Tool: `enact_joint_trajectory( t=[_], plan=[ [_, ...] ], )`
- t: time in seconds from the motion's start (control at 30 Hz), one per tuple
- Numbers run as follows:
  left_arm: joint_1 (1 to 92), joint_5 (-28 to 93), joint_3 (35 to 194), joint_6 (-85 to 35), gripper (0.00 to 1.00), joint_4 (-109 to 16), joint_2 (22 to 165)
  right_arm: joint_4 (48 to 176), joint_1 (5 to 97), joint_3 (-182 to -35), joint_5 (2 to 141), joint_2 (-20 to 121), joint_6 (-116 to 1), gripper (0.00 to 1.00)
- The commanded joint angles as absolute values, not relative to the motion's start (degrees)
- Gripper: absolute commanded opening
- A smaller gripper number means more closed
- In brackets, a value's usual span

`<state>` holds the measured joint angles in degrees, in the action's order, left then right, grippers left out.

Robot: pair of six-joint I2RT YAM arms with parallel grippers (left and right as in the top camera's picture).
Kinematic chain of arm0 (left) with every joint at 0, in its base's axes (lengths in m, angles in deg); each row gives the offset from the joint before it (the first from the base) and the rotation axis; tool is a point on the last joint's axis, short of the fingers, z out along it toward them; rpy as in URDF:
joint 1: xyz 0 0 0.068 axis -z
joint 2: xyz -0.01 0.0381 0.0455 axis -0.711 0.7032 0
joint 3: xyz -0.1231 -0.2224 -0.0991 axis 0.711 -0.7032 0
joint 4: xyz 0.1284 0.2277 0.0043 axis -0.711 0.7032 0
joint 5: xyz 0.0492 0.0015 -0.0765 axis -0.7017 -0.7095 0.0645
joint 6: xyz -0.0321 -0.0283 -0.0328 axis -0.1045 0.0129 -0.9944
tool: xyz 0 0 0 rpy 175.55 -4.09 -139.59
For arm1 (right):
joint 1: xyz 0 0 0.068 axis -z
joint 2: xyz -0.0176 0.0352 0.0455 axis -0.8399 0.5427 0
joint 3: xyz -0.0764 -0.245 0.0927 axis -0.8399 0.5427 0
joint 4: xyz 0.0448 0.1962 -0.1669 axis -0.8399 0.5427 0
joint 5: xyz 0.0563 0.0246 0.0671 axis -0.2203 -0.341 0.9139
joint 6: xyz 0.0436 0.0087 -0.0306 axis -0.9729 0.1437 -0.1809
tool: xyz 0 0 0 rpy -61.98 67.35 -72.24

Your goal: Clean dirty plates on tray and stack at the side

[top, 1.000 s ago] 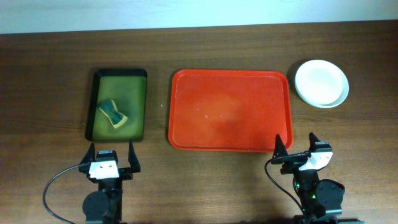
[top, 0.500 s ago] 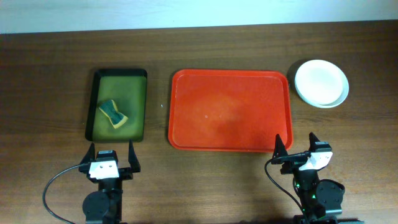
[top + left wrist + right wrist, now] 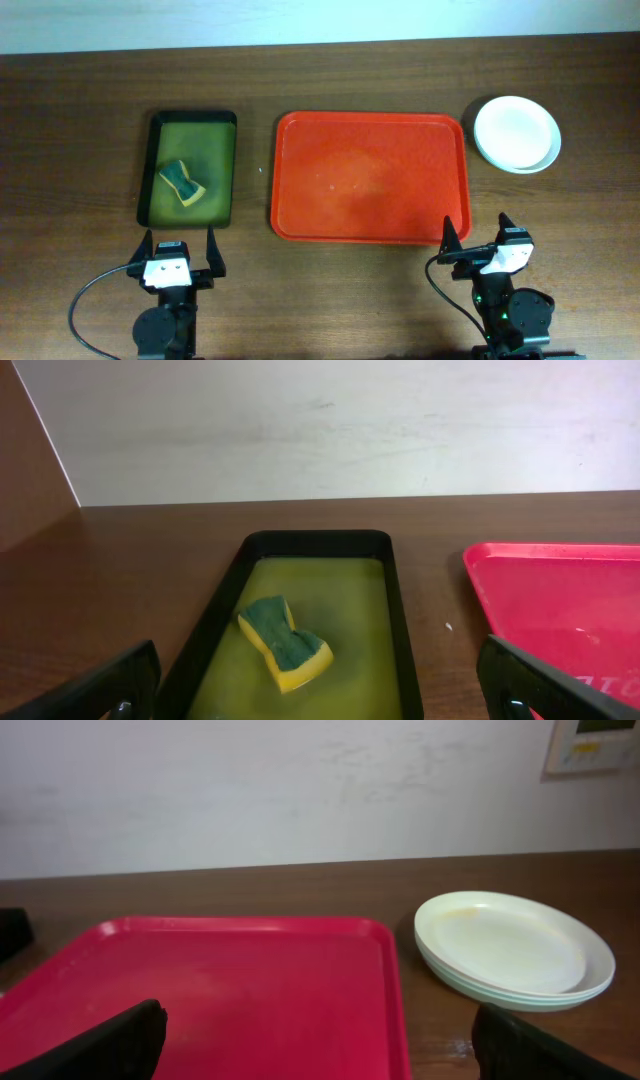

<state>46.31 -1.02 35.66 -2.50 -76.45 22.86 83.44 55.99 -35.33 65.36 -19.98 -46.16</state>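
Observation:
The red tray [image 3: 370,177] lies bare at the table's middle, also in the right wrist view [image 3: 220,990] and partly in the left wrist view [image 3: 570,610]. The plates [image 3: 516,133] sit stacked on the table to the tray's right, white on top, mint edges below in the right wrist view [image 3: 512,948]. My left gripper [image 3: 179,250] is open and empty, near the table's front edge below the green tray; in the left wrist view [image 3: 320,690] its fingertips [image 3: 110,685] stand wide apart. My right gripper [image 3: 472,233] is open and empty at the red tray's near right corner, also in the right wrist view [image 3: 320,1040].
A smaller dark-rimmed green tray [image 3: 225,170] at the left holds a yellow-and-green sponge [image 3: 181,182], also in the left wrist view [image 3: 283,643]. A pale wall stands behind the table's far edge.

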Motion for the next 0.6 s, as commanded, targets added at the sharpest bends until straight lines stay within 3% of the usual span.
enact_joint_trajectory(
  t=[0.0, 0.57],
  plan=[
    [46.53, -0.41, 35.29, -1.61, 0.99, -76.54, 22.34, 83.77, 56.47, -34.96, 64.53, -20.37, -38.82, 0.98],
    [46.53, -0.41, 35.29, -1.61, 0.99, -76.54, 22.34, 83.68, 57.58, -34.96, 64.94, -20.35, -37.83, 0.98]
  ],
)
